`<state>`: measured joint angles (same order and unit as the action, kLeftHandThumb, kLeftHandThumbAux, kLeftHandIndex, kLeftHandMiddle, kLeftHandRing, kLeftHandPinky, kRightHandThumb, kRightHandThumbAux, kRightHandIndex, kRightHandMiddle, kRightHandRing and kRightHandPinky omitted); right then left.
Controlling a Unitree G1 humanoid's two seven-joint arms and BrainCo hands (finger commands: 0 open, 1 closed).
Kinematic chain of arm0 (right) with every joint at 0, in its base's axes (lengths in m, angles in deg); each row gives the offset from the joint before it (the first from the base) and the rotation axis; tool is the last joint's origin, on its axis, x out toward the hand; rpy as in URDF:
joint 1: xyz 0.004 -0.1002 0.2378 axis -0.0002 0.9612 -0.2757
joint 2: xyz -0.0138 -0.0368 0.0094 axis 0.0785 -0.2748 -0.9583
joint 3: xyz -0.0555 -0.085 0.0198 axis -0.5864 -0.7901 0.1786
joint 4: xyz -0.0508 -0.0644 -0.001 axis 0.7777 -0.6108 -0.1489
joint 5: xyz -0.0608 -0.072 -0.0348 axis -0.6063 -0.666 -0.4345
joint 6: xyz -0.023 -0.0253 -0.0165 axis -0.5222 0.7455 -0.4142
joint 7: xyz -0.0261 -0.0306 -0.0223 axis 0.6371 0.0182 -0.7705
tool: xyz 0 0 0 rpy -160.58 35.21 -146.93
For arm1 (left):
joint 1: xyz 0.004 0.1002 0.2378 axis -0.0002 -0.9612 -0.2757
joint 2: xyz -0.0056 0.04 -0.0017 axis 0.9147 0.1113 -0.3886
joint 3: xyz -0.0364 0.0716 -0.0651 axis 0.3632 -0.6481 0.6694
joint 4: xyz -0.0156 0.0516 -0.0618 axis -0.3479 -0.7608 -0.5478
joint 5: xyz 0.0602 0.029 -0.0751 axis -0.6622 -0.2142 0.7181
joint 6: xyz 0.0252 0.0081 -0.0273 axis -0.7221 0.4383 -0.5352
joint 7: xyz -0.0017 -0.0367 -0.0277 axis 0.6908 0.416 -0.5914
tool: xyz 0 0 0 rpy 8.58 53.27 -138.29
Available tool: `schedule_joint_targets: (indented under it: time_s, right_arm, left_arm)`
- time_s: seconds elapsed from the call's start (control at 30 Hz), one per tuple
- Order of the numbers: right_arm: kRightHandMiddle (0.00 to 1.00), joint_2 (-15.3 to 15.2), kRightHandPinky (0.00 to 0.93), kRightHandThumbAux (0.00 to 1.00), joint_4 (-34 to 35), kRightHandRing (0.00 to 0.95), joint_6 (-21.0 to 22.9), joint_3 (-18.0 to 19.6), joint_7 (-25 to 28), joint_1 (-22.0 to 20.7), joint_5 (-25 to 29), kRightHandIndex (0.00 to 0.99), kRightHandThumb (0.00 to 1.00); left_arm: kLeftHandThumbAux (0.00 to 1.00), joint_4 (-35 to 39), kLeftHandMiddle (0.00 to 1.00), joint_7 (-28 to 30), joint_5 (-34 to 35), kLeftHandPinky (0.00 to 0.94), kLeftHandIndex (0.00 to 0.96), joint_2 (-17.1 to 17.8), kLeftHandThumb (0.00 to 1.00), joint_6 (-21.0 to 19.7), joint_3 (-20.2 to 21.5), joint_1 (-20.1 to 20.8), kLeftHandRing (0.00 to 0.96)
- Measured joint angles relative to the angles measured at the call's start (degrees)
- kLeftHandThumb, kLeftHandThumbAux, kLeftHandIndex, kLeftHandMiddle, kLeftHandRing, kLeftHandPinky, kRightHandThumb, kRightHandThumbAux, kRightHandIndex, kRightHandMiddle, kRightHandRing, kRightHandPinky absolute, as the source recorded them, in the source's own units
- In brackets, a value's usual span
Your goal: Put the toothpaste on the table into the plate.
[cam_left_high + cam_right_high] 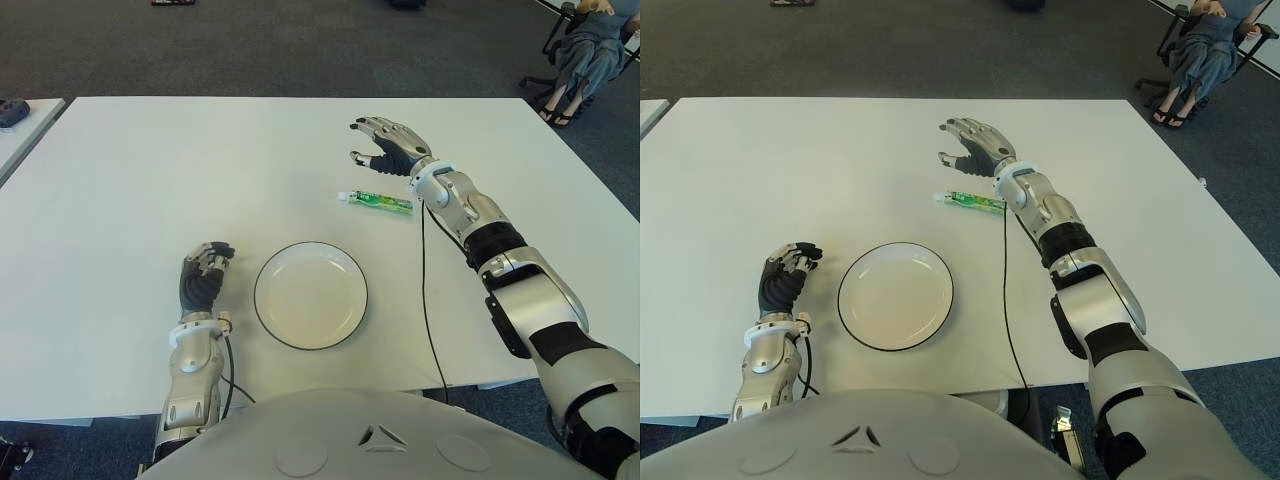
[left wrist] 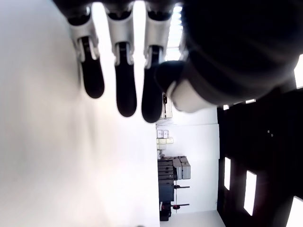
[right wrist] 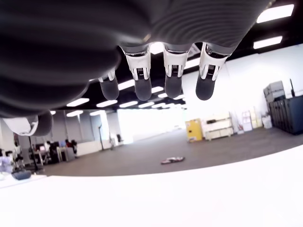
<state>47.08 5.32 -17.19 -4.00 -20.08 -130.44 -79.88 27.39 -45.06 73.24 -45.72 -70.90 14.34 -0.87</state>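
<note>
A green toothpaste tube (image 1: 377, 201) with a white cap lies flat on the white table (image 1: 150, 170), its cap end pointing left. An empty white plate (image 1: 311, 294) with a dark rim sits nearer the front edge, below and left of the tube. My right hand (image 1: 385, 141) hovers just beyond the tube, fingers spread and holding nothing; its wrist view shows only bare fingertips (image 3: 173, 87) over the table. My left hand (image 1: 204, 274) shows to the left of the plate with its fingers loosely curled and nothing in them.
A black cable (image 1: 428, 300) runs from my right forearm across the table to the front edge. A second table (image 1: 20, 140) stands at the left with a dark object on it. A seated person (image 1: 590, 50) is at the far right.
</note>
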Motion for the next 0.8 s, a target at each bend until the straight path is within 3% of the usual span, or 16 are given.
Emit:
schedule_joint_targets:
  time_s: [0.47,0.8]
  right_arm:
    - [0.0,0.7,0.0,0.135,-6.5,0.0,4.7,-4.5,4.7,-3.0,-1.3,0.0,0.464]
    - [0.0,0.2,0.0,0.129,-4.6,0.0,8.2,-5.5,9.5,-2.9,-1.7,0.0,0.484]
  left_arm:
    - [0.717,0.4,0.444,-0.1,-0.6,0.38,0.427,-0.1,0.71,0.0,0.0,-0.4,0.409]
    - [0.716,0.4,0.452,-0.1,-0.6,0.366,0.428,-0.1,0.712,0.3,0.0,-0.6,0.41]
